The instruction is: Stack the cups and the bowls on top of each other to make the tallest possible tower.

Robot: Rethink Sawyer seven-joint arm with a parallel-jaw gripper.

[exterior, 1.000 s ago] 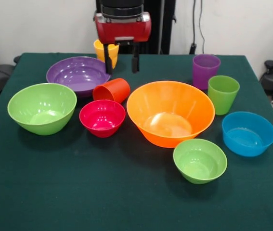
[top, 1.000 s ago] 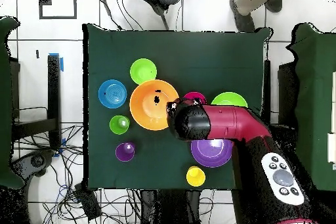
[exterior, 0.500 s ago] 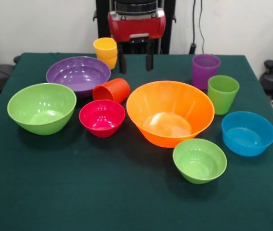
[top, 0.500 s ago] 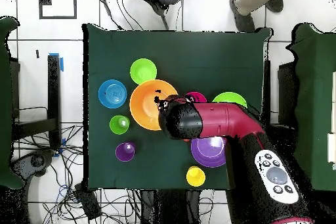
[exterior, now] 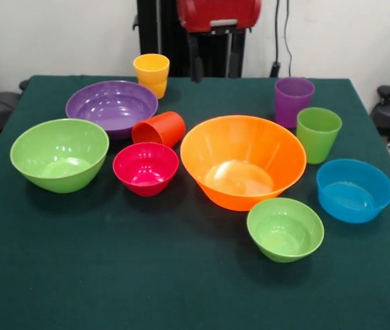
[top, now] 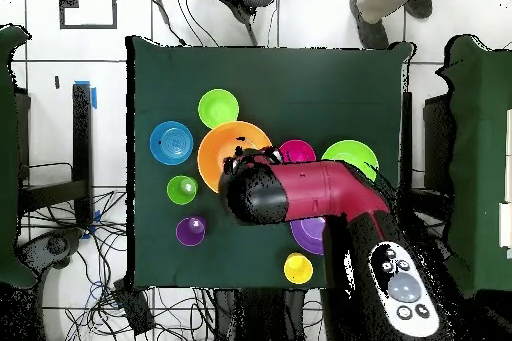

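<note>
My gripper (exterior: 213,65) hangs open and empty high above the table's far side, behind the large orange bowl (exterior: 243,161). The orange-red cup (exterior: 160,128) lies on its side between the wide purple bowl (exterior: 112,106) and the pink-red bowl (exterior: 146,167). The yellow cup (exterior: 151,74), purple cup (exterior: 294,101) and green cup (exterior: 318,134) stand upright. The large green bowl (exterior: 60,153), small green bowl (exterior: 285,228) and blue bowl (exterior: 355,190) sit apart. Every piece rests singly; no tower shows. From overhead, the arm's head (top: 250,194) covers part of the orange bowl (top: 215,147).
A dark green cloth (exterior: 146,275) covers the table, with open room along its front edge. In the overhead view a person's leg (top: 385,2) shows beyond the table's top edge. Cables lie on the floor at the left.
The gripper has risen and shifted right in the front view, away from the yellow cup. Overhead, the arm's head has slid left over the orange bowl. No cup or bowl has moved.
</note>
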